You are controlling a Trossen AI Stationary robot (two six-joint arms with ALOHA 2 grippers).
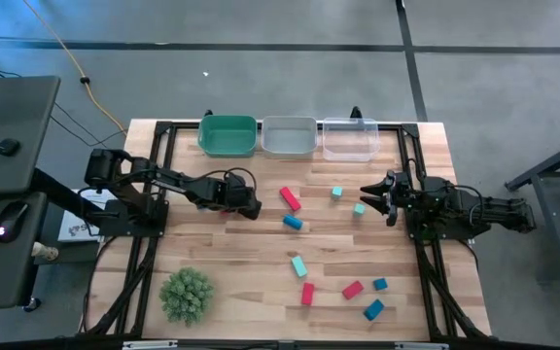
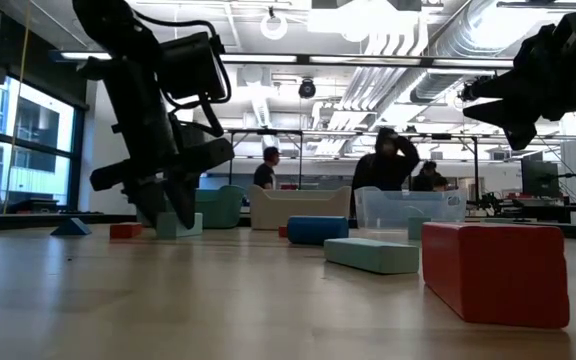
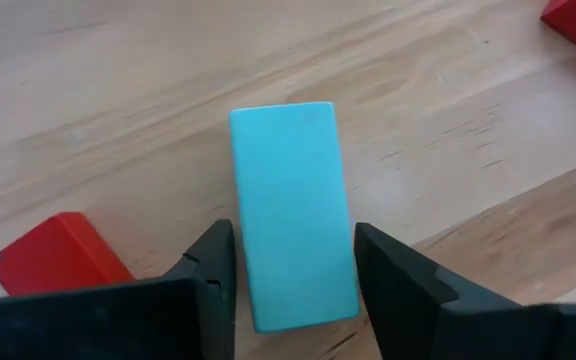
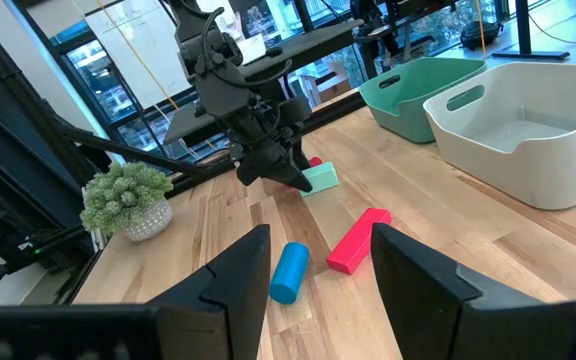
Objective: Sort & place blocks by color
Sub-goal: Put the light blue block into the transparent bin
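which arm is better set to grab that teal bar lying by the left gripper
Left. The left gripper already has its open fingers on either side of the teal bar, low over the table. The right gripper hangs open across the table, raised above it, far from that bar.

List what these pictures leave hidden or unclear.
- High view: the left hand covers the light teal bar between its fingers.
- Left wrist view: the small red block is partly hidden behind a finger.
- Low view: whether the right hand is open, too dark to tell.
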